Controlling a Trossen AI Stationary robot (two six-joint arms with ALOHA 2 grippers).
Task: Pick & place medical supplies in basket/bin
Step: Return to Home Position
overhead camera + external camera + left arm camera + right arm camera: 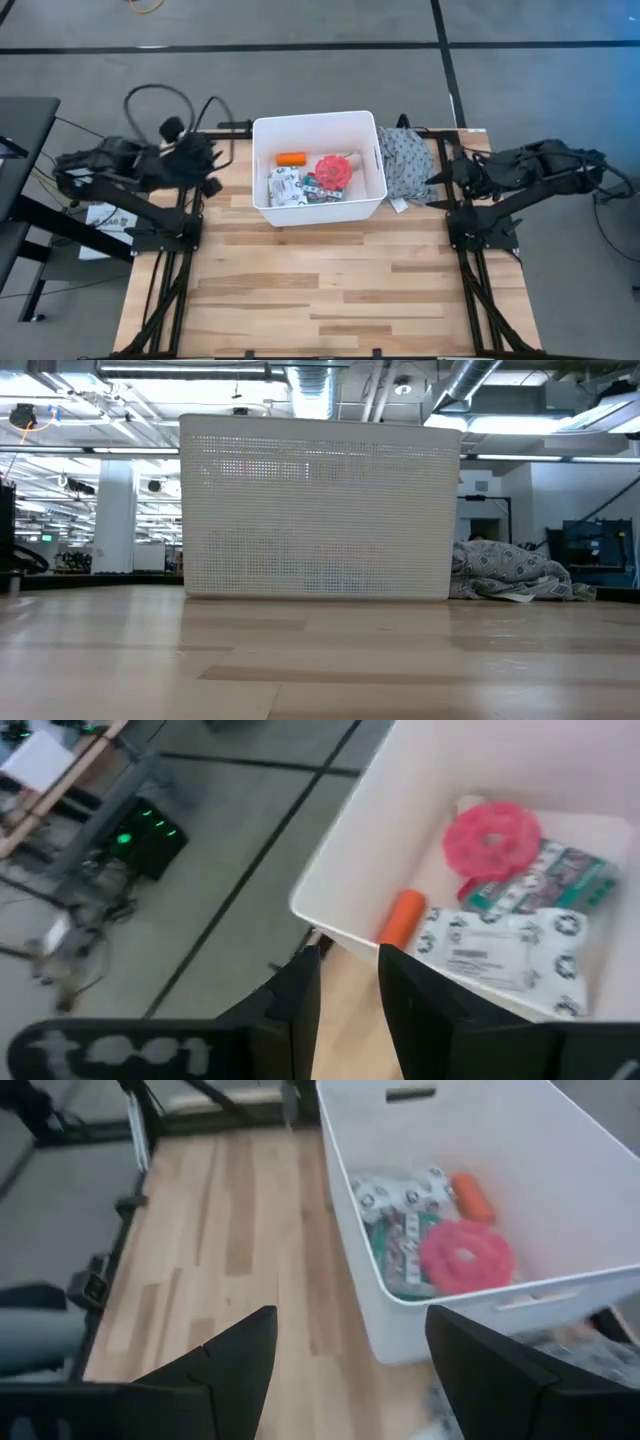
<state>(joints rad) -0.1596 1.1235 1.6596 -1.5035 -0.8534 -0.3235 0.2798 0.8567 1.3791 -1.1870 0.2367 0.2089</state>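
Note:
The white bin [262, 205] stands at the table's far middle. In it lie an orange cylinder [291, 158], a pink tape roll [333, 170], a white packet with green print [285, 187] and a green-white box [322, 190]. My left gripper [212, 160] hovers off the bin's left wall. In the left wrist view it [350, 1010] is open by a narrow gap with nothing in it, and the bin's corner [330, 910] lies ahead. My right gripper [438, 178] hangs right of the bin, open wide and empty [350, 1370].
A grey patterned cloth [405, 165] lies bunched against the bin's right wall, under my right gripper; it also shows in the low view [515, 572]. The near half of the wooden table [320, 290] is bare boards. Papers [105, 215] lie off the table's left edge.

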